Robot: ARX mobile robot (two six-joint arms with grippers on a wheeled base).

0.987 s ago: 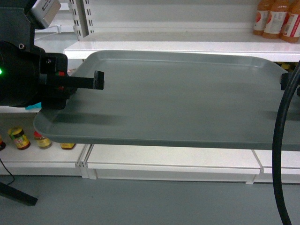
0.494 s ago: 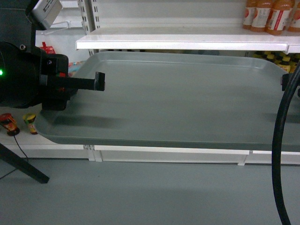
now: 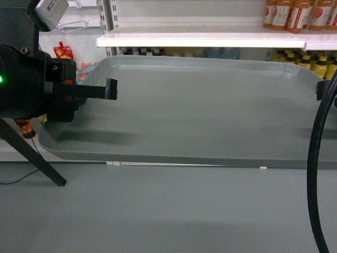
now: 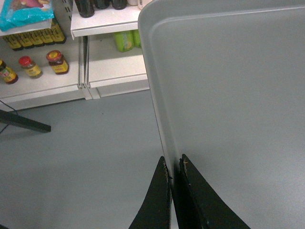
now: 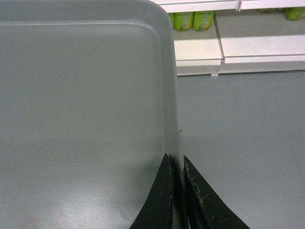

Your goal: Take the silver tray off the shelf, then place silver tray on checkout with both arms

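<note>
Head view: the silver tray (image 3: 205,110) hangs level in mid-air above a plain grey floor (image 3: 158,211), clear of the shelf (image 3: 210,38) behind it, a white board with a pale front lip. Bottles (image 3: 295,13) stand on that board at upper right, cut off by the frame's top edge. The left tool (image 3: 108,89) sits at the tray's left edge; its body hides that corner. A thick black cable (image 3: 316,174) crosses the right side, and only a small dark piece of the right tool (image 3: 320,89) shows at the tray's right edge. A black slanted leg (image 3: 37,155) stands at lower left; what it supports is out of frame.

Left wrist view: the left tool (image 4: 174,167) is clamped on the tray's rim (image 4: 162,129), one finger on each side. Jars (image 4: 43,64) line a low white shelf board (image 4: 43,86) beyond the floor.

Right wrist view: the right tool (image 5: 176,164) pinches the opposite rim (image 5: 175,124) likewise. Green bottles (image 5: 193,20) on a low shelf are cut off at the top.
</note>
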